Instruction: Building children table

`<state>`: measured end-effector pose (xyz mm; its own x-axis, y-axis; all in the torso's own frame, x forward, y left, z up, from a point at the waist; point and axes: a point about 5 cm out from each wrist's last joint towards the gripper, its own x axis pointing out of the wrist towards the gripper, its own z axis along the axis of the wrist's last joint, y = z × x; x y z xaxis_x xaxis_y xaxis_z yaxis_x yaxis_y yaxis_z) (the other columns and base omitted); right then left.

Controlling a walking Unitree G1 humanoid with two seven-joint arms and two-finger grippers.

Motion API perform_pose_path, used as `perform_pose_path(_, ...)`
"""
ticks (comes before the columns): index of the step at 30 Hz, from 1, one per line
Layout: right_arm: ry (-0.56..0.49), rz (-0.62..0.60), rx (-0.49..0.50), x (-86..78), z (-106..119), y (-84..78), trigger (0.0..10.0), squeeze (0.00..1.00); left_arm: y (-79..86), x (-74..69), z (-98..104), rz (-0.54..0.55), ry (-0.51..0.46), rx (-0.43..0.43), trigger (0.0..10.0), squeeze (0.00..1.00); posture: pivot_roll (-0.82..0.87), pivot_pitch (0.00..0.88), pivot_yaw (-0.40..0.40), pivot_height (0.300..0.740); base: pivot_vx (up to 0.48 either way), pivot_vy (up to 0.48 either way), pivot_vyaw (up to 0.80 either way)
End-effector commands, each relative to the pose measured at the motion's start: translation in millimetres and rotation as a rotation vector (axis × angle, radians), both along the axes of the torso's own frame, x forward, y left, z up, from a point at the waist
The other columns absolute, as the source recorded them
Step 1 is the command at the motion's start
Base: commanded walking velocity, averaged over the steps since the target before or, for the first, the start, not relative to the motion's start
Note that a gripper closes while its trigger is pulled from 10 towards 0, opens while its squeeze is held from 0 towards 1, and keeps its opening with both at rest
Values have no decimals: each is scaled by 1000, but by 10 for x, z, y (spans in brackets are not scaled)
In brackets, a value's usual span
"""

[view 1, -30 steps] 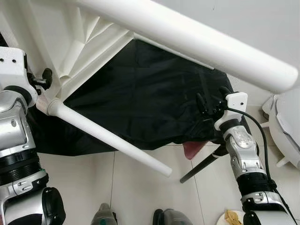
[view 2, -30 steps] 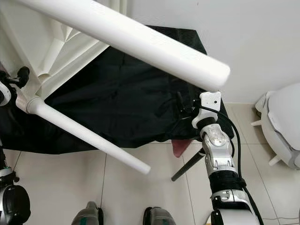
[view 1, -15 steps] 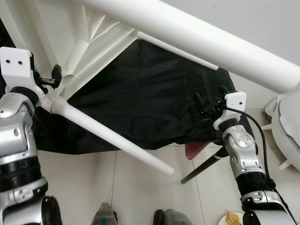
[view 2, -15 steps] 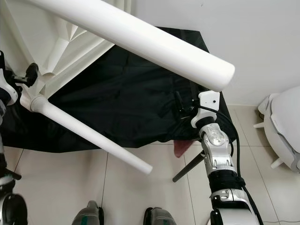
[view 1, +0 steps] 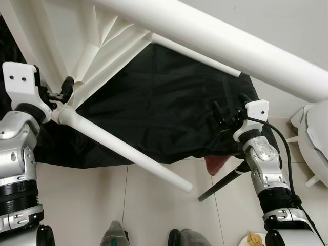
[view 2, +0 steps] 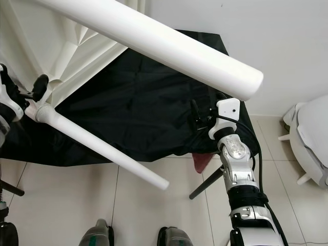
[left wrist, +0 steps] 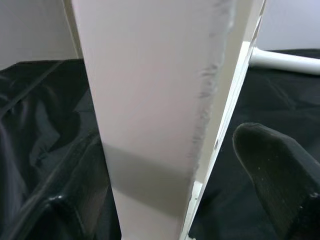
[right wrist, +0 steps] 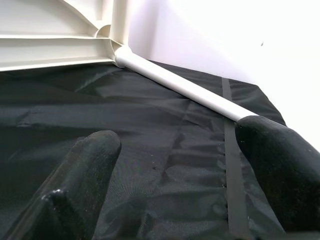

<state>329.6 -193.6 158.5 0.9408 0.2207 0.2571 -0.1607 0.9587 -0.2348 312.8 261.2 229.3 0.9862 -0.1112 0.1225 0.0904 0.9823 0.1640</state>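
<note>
The white children's table (view 1: 97,46) is tipped on its side over a black cloth (view 1: 164,102) that is spread over a work table (view 1: 82,205), with its ribbed underside facing the robot. Three of its round white legs are pointing outward: one thick leg (view 1: 220,46) is crossing the top of the head views, a second leg (view 1: 128,154) is slanting down from the frame toward the robot's feet (view 1: 114,237), and a thin-looking far leg (view 1: 195,52) is lying along the far edge of the cloth.

The left gripper (view 1: 60,93) is sitting at the socket where the second leg joins the frame. In the left wrist view its fingers (left wrist: 280,175) are standing apart on either side of a flat white rib (left wrist: 155,110) of the frame; whether they are touching it cannot be told.

The right gripper (view 1: 228,110) is hovering over the near right corner of the cloth, its fingers (right wrist: 82,170) spread wide and holding nothing. A red scrap (view 1: 215,164) is peeking out from under the cloth's near edge, just beside a black leg of the work table. A white chair (view 1: 312,138) is standing at the right edge.
</note>
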Motion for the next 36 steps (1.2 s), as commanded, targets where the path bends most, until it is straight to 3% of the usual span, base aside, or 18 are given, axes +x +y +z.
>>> perform_pose_path(1,3,-10,-7,1,-1,-37,10000,0,-308,-31,-184,-491,121,29,10000,0,80,79,-79,740,0,0,0)
perform_pose_path(8,-2,-12,-7,7,11,-32,10000,0,-356,135,-276,-577,166,-66,10000,0,75,80,-76,740,0,0,0)
perform_pose_path(13,-5,-13,-7,5,17,-32,10000,0,-379,173,-289,-615,179,-86,10000,0,66,78,-74,740,0,0,0)
perform_pose_path(22,-14,-35,-7,-24,28,-83,10000,0,-430,350,-154,-719,167,-166,10000,0,39,79,-60,740,0,0,0)
perform_pose_path(35,-16,-46,-4,-50,22,-98,10000,0,-460,439,47,-798,110,-160,10000,0,28,85,-48,740,0,0,0)
perform_pose_path(36,-15,-47,-4,-52,19,-98,10000,0,-452,451,60,-800,105,-178,4980,0,28,85,-47,740,0,0,0)
